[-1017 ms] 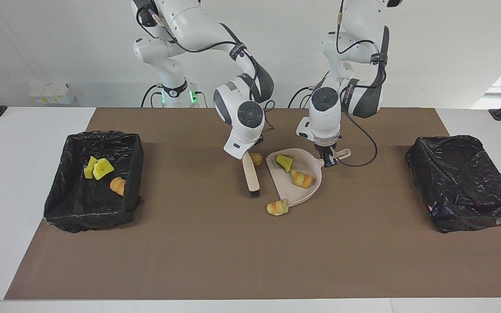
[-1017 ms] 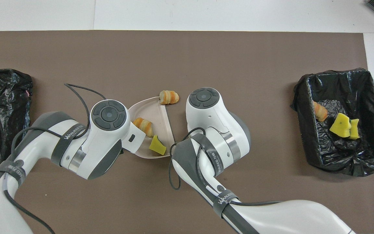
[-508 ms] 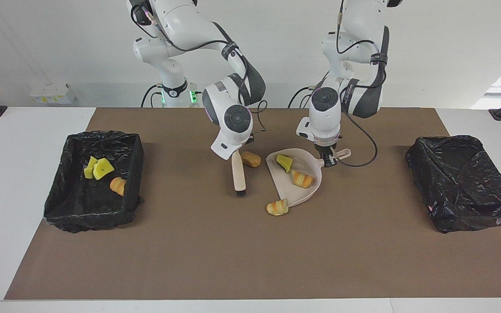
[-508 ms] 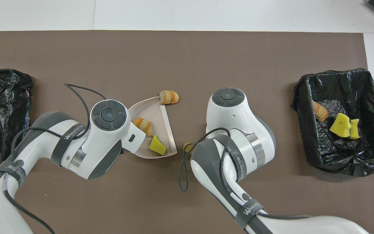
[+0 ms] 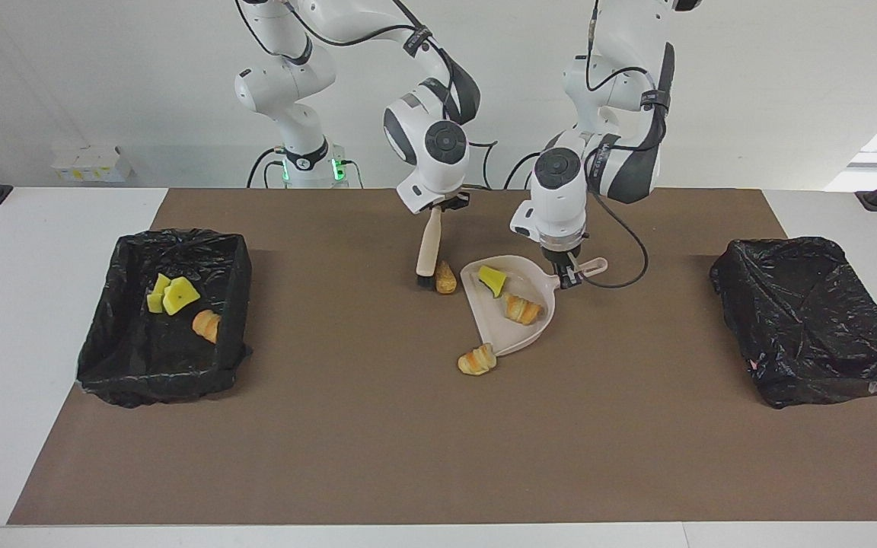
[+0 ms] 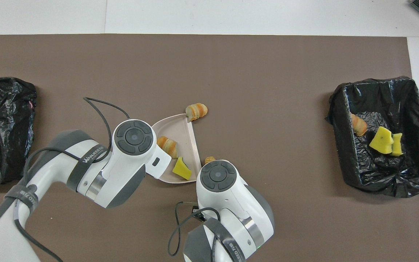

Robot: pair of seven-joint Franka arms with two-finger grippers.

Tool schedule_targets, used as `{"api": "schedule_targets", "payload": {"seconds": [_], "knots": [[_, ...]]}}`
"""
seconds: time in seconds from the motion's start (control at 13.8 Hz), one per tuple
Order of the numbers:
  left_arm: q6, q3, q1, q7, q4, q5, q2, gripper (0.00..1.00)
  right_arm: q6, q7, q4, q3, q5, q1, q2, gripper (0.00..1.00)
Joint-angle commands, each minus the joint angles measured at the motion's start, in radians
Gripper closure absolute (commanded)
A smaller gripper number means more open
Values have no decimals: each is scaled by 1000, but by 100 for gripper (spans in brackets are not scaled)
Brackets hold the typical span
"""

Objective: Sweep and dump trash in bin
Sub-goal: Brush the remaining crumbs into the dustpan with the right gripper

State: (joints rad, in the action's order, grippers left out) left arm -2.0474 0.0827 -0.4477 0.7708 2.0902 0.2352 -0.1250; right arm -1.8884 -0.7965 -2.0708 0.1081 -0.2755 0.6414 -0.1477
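Trash lies in several spots on the brown mat (image 5: pixel 377 441) covering the tabletop (image 5: pixel 20 304). One yellow sponge piece (image 5: pixel 493 279) and one bread lump (image 5: pixel 523 309) sit inside the beige dustpan (image 5: pixel 541 335) near the middle. A second bread lump (image 5: pixel 477 361) rests on the mat, touching the dustpan's open edge at the corner farthest from the robots. A small brown lump (image 5: pixel 446 278) lies on the mat just beside the dustpan, at the bristle end of the brush (image 5: pixel 428 247). More sponge pieces (image 5: pixel 171 294) and a bread lump (image 5: pixel 206 325) already sit in the black-lined bin (image 5: pixel 103 358) toward the right arm's end; a second black bin (image 5: pixel 811 320) stands toward the left arm's end.

The right pincer (image 5: pixel 441 207) is pinching the brush handle, the brush hanging nearly upright. The left pincer (image 5: pixel 566 275) is clamped on the dustpan's handle.
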Motion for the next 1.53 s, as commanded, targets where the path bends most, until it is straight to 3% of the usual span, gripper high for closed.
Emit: {"api": "schedule_targets", "payload": {"seconds": [0.0, 0.22, 0.44, 0.65, 0.87, 1.45], "knots": [[-23, -8, -46, -7, 48, 4, 38, 100, 9, 13, 136, -1, -27, -6, -79, 100], [-25, -8, -45, -7, 47, 4, 36, 100, 81, 97, 265, -1, -43, 14, -118, 100], [-30, -8, -37, -5, 47, 4, 35, 100, 130, 247, 261, -5, -68, -32, -90, 100], [-24, -8, 9, -1, 41, 1, 25, 100, 224, 336, 276, -10, 28, -101, -69, 100], [-27, -8, 41, 2, 34, 1, 21, 100, 226, 402, 294, -11, 136, -159, -95, 100], [-20, -12, 84, -4, 39, 4, 19, 100, 258, 505, 716, -13, 309, -173, -423, 100]]}}
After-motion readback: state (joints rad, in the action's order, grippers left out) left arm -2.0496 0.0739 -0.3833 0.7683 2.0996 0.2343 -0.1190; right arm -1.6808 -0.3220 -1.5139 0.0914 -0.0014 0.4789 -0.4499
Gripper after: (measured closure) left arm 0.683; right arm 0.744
